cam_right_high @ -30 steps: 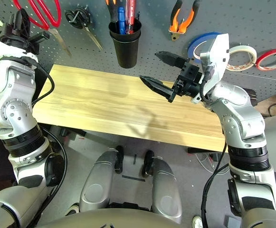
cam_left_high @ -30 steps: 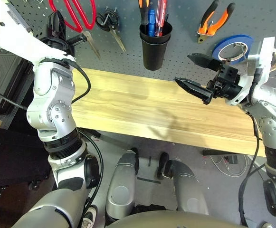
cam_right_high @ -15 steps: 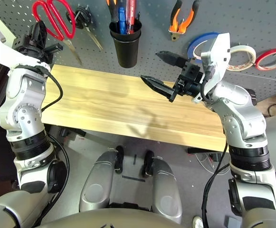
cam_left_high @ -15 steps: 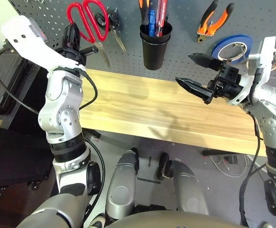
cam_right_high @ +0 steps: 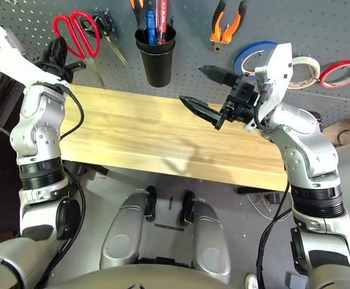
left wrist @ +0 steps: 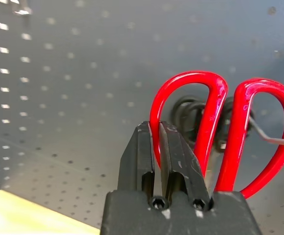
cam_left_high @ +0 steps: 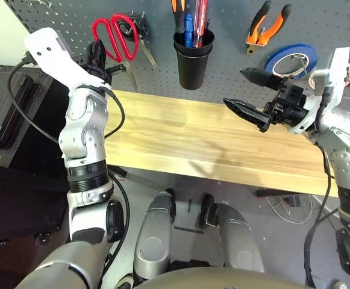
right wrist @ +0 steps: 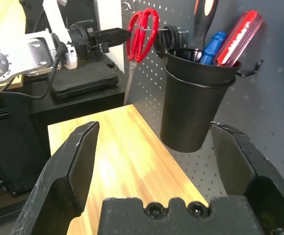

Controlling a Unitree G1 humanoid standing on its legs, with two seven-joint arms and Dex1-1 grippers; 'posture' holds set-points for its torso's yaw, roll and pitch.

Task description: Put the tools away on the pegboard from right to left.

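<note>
Left wrist view: left hand [left wrist: 160, 161] clamps one red-handled scissors [left wrist: 220, 127] loop against the pegboard [left wrist: 83, 73].

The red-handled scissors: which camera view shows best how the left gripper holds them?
The left wrist view: the left gripper is shut on one loop of the red-handled scissors, seen close against the pegboard. The eye views show the scissors small; the right wrist view shows them far off.

Likely workshop, pegboard [cam_left_high: 235, 24], hung pliers [cam_left_high: 264, 27], wooden workbench [cam_left_high: 193, 135]

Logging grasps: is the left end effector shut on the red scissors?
Shut. The left end effector pinches one loop of the red scissors against the pegboard.
</note>
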